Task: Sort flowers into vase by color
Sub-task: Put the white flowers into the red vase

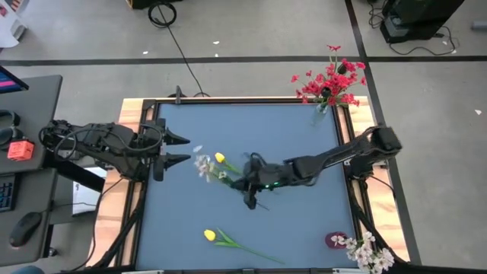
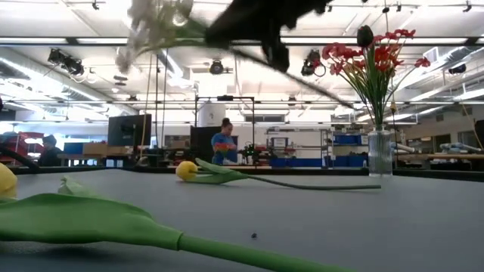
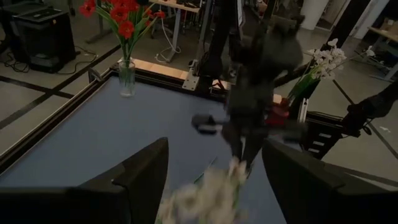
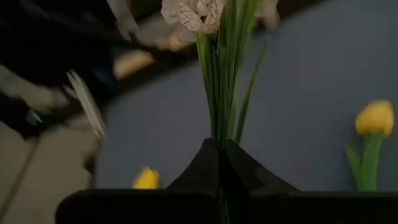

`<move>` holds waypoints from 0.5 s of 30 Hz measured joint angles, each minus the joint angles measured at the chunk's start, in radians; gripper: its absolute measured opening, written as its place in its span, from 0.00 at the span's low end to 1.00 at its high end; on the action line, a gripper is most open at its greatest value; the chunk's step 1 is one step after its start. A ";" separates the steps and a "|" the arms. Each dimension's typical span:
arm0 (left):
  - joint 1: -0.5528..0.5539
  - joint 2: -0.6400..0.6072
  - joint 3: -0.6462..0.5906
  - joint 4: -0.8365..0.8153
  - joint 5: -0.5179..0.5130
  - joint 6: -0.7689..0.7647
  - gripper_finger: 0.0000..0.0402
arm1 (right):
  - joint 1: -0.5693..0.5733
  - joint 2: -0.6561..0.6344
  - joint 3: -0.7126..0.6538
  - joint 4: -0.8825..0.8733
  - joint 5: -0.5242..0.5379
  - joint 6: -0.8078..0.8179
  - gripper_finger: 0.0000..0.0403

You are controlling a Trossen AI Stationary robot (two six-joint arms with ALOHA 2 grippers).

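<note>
My right gripper (image 1: pixel 242 184) is over the table's middle, shut on a spray of small whitish-pink blossoms (image 1: pixel 204 166) with thin green stems (image 4: pixel 219 93). The low view shows this spray (image 2: pixel 155 23) high above the table. Two yellow tulips lie flat on the table: one (image 1: pixel 221 158) near the middle, one (image 1: pixel 209 236) by the near edge. Red flowers (image 1: pixel 331 80) stand in a clear vase (image 2: pixel 380 155) at the far right corner. My left gripper (image 1: pixel 181 149) waits open at the table's left side, pointing toward the spray. My right gripper pinches the spray's bundle of green stems (image 4: pixel 219 142) between its two shut fingers (image 4: pixel 249 171), below the blossoms (image 4: pixel 193 12). It comes from the table's right, slanting downward. The spray is lifted clear of the table; its blossom end points toward the table's left, and its tail (image 2: pixel 318 79) trails back past the gripper.
More whitish-pink blossoms (image 1: pixel 367 250) stand in a dark red vase (image 1: pixel 335 240) at the near right corner. A raised wooden and black frame (image 1: pixel 228 100) edges the table. A desk with a mouse and keyboard (image 1: pixel 23 190) is left of the table.
</note>
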 joint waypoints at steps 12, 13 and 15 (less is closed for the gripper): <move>0.000 0.000 0.000 0.000 0.000 0.000 0.66 | 0.124 -0.358 -0.523 0.750 0.005 -0.173 0.03; 0.000 0.000 0.000 0.000 0.000 0.000 0.66 | 0.140 -0.383 -0.559 0.773 -0.009 -0.178 0.03; 0.000 0.000 0.000 0.000 0.000 0.000 0.66 | 0.166 -0.435 -0.619 0.804 -0.045 -0.178 0.03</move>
